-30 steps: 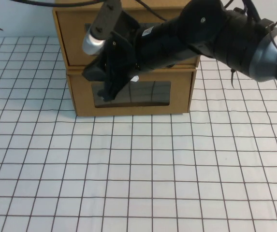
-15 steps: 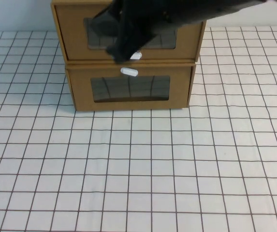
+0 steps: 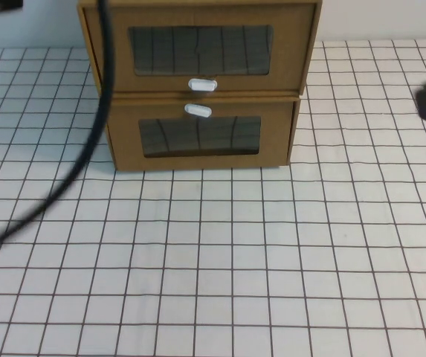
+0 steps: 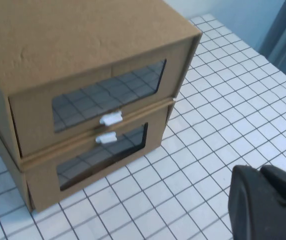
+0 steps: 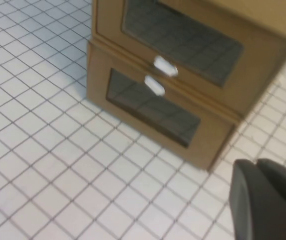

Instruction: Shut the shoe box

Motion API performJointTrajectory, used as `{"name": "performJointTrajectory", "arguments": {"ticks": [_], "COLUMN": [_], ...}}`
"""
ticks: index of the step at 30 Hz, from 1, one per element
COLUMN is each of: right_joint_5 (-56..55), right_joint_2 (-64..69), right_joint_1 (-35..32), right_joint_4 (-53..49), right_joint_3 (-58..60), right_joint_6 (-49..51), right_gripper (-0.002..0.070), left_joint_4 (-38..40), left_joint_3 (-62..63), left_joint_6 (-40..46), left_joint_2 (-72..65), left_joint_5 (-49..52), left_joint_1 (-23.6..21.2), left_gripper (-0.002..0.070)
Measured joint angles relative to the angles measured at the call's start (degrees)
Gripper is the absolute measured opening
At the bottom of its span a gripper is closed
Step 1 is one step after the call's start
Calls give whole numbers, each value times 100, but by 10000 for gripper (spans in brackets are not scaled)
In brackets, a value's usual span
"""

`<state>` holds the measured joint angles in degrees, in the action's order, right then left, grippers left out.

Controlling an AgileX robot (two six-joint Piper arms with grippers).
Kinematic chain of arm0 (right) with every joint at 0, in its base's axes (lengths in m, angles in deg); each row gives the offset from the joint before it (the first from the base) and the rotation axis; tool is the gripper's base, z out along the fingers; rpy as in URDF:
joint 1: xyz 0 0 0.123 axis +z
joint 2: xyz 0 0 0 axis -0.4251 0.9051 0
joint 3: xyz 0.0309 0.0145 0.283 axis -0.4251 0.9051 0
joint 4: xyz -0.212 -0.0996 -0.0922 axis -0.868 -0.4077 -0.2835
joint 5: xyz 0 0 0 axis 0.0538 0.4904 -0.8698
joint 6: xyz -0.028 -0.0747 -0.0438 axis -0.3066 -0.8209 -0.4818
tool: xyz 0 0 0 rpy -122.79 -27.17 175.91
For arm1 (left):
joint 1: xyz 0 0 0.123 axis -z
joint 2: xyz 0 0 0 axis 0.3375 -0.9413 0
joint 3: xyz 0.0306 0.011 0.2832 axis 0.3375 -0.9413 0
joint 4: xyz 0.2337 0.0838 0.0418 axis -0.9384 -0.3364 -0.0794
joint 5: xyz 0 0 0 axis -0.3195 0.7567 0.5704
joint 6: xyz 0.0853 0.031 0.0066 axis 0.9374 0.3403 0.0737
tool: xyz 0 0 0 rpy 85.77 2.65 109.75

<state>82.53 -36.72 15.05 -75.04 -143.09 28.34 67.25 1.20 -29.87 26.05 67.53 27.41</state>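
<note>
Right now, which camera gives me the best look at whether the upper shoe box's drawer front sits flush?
The left wrist view: it shows the shoe box from a corner, front and side edge together. The high view sees it only head-on. The right wrist view crops it. Left gripper and right gripper are both clear of it.

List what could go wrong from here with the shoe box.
The black cable hangs near the high camera and could block its view of the shoe box. The shoe box looks shut atop the lower box; another push might shift the stack. The left gripper and right gripper sit off the boxes, over the table.
</note>
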Motion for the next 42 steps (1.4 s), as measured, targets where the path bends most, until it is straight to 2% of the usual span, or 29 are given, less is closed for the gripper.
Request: {"name": "performJointTrajectory", "arguments": {"ticks": [4,7,13,20,42], "right_joint_5": [-19,-28,67,159,219], "right_joint_2": [-1458,-2570,-3909,-4203,-4216], "right_joint_1": [0,0,0,0,0], "right_joint_4": [-245,-812,-1748,-1795,-1795], "right_joint_3": [1090,1788,2919,3721,4217], "right_joint_6": [522,1277,2661,2881,2902], "right_gripper": [-13,-13,-13,-13,-13], "left_joint_4": [0,0,-10,59,44], "left_joint_3": [-1649,-2779,-3925,-4183,-4183], "left_joint_6": [92,-33,-336,-512,-548], "left_joint_2": [1373,2457,3391,3405,3405], "left_joint_5": [-737,-1372,-1722,-1354,-1166], "left_joint_1": [0,0,0,0,0], "left_gripper": [-6,-6,-6,-6,-6]}}
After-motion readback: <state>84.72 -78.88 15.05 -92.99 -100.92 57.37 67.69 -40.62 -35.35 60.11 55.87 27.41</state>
